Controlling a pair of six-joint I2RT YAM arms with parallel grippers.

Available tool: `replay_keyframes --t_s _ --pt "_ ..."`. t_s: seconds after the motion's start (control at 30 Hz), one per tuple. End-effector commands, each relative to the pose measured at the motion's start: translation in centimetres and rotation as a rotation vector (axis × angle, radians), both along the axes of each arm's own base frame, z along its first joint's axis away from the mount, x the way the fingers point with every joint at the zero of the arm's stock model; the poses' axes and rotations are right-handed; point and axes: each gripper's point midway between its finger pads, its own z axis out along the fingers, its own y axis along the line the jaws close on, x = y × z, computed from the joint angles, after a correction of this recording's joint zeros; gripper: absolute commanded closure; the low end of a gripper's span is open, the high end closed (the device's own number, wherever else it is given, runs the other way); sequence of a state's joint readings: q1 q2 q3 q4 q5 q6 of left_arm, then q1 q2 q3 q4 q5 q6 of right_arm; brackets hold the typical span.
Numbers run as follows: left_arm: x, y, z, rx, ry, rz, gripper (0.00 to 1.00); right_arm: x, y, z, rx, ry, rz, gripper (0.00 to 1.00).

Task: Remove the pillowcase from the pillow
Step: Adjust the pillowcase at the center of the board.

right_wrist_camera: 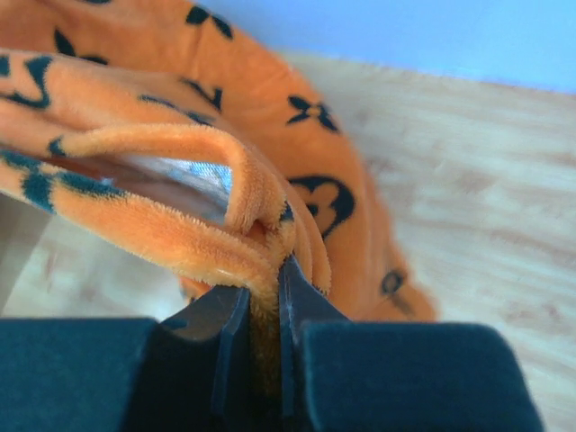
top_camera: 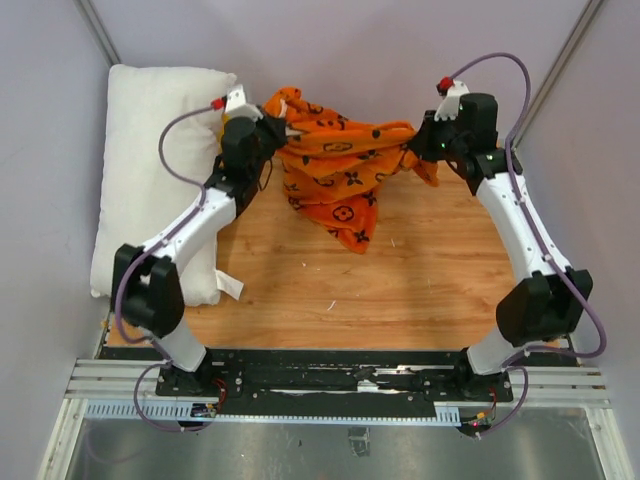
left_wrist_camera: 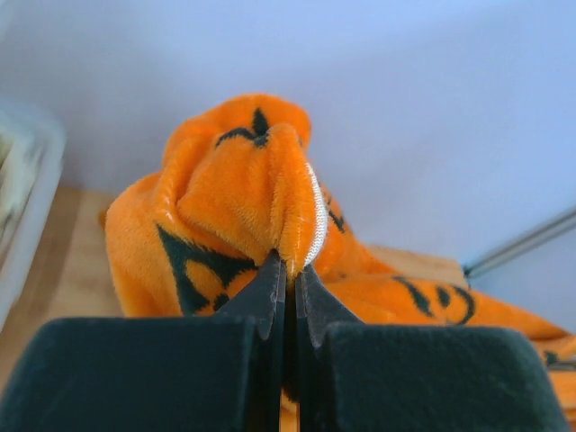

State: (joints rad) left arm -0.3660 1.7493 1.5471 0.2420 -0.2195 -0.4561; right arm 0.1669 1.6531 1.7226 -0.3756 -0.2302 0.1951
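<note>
Tabletop [top_camera: 400, 290] — pillowcase [top_camera: 335, 165] in 2 clenched pincers [left_wrist_camera: 290, 270] [right_wrist_camera: 261, 286]

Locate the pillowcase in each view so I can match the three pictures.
Top external: pillowcase upper centre, hanging between left gripper and right gripper; pillow lies to its left.
Left wrist: pillowcase centre, a bunched fold pinched in the left gripper.
Right wrist: pillowcase upper left to centre, edge pinched in the right gripper.
Shared landmark: wooden table, visible around the fabric in all three.

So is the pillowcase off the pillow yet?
Off. The pillowcase hangs bunched above the table; the pillow lies bare at the left.
</note>
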Motion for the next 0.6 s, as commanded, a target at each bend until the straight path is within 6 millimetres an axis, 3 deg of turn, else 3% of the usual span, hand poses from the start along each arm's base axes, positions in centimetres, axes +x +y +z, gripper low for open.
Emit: replay_keyframes --t_s 0.0,0.03,0.07,0.1,0.17,0.2,0.23,0.3,0.37,0.47,0.57 --pt "-6.7 4.7 -5.5 -0.107 0.035 0.148 1.00 -6.0 0.1 -4.2 0.015 0.076 0.123 0.88" --pt "-9.1 5.3 -7.1 -0.111 0.044 0.178 1.00 -7.4 0.4 -5.8 0.041 0.087 0.135 0.88" --pt "-12.1 5.9 -10.2 -0.094 0.063 0.217 1.00 -8.7 0.7 -6.9 0.072 0.074 0.143 0.87" --pt "-14.6 6.2 -11.5 -0.085 0.056 0.248 0.93 -9.7 0.8 -7.9 0.102 0.042 0.140 0.82" --pt "-18.4 6.7 -12.3 -0.110 0.008 0.287 0.44 -11.8 0.4 -9.5 0.164 -0.030 0.094 0.74" --pt "-19.3 7.1 -12.8 -0.125 0.016 0.306 0.19 -12.2 0.1 -9.5 0.182 -0.072 0.074 0.59" --pt "-19.7 7.5 -12.5 -0.147 0.014 0.324 0.03 -12.4 -0.2 -9.1 0.193 -0.114 0.054 0.41" --pt "-19.8 8.2 -10.9 -0.137 -0.011 0.348 0.01 -12.6 -0.5 -8.1 0.198 -0.174 0.039 0.14" --pt "-19.6 8.3 -9.2 -0.087 -0.021 0.356 0.01 -12.8 -0.3 -6.9 0.206 -0.205 0.058 0.00" --pt "-18.3 7.8 -7.5 0.008 -0.003 0.310 0.01 -13.5 0.4 -5.0 0.238 -0.258 0.109 0.02" --pt "-15.6 6.8 -8.7 0.104 0.117 0.201 0.02 -13.1 -0.2 -5.5 0.259 -0.239 0.054 0.02"
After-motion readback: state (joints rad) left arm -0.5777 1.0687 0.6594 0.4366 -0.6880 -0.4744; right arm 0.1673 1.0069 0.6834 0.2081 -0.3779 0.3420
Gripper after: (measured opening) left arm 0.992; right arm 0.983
